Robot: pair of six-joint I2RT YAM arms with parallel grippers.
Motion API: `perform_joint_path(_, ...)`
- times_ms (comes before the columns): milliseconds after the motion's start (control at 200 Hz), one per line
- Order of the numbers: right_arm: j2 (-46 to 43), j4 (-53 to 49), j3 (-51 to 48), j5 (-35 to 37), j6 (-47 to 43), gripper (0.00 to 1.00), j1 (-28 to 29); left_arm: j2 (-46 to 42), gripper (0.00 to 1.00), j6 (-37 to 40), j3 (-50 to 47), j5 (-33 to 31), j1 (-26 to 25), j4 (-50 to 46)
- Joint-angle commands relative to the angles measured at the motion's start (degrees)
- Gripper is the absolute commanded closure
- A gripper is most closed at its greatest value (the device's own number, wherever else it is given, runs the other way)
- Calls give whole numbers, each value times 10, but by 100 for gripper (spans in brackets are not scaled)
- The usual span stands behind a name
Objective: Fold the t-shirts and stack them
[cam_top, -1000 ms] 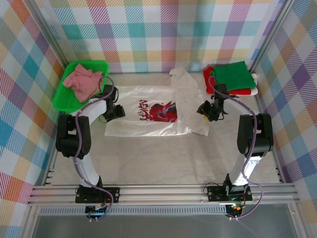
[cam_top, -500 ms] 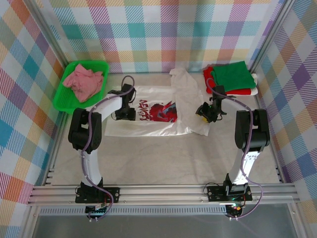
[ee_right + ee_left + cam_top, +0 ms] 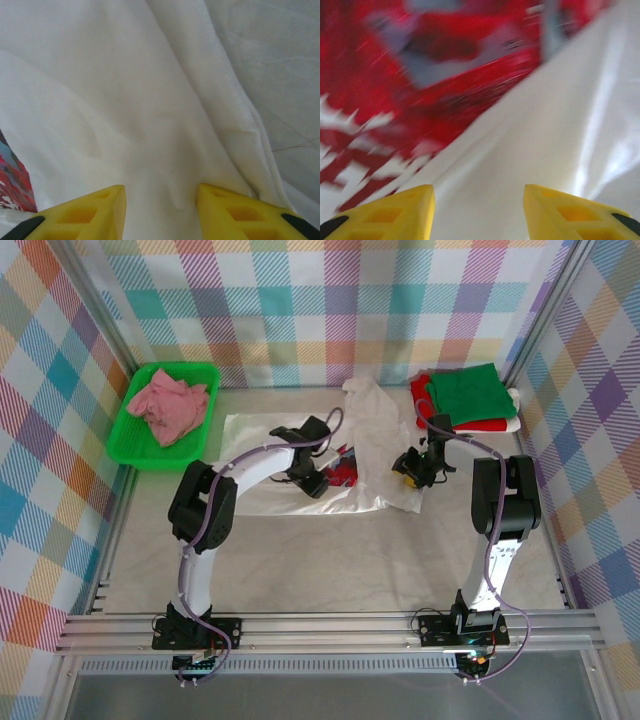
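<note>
Top external view: the white t-shirt [image 3: 250, 430] lies spread in the middle of the desk [image 3: 330, 560], nearer the far edge, its red-and-dark chest print facing up. Its right side is rumpled, with a loose flap running towards the far edge. The left arm [image 3: 255, 455] reaches across the shirt, and its wrist view shows the left fingers [image 3: 395, 210] spread just above the cloth where the smeared print meets plain white. I see nothing pinched between them. The right fingers [image 3: 85, 212] also stand apart, low over the bunched white folds on the shirt's right side. A small pucker of cloth sits between them, but I cannot tell that it is gripped.

A green t-shirt [image 3: 468, 390] lies folded on a red t-shirt [image 3: 420, 400] in the far right corner. The pink t-shirt [image 3: 168, 405] is heaped, unfolded, in the green tray [image 3: 128, 445] at the far left corner.

This looks like an early fold of the white shirt, with both arms placed to work its sides. The next move would need a firm pinch on an edge or sleeve, lifted and laid over the print. The rumpled right side would need smoothing so the fold lands flat. The pink shirt is not yet begun.

The desk is pale beige and matte. Pastel checked walls [image 3: 320, 310] close it on three sides, and an aluminium rail [image 3: 330, 625] carrying the arm bases runs along the near edge.
</note>
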Motion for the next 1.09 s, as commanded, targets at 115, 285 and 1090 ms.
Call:
perform_joint_path(115, 5, 10, 7, -20, -7, 58, -4, 52, 50, 146, 73, 82, 4, -28)
perform_joint_path(285, 3, 15, -1, -20, -6, 58, -6, 87, 51, 182, 122, 98, 2, -73)
perform_joint_path(1090, 1, 24, -13, -26, -7, 58, -11, 97, 100, 197, 135, 73, -3, -64)
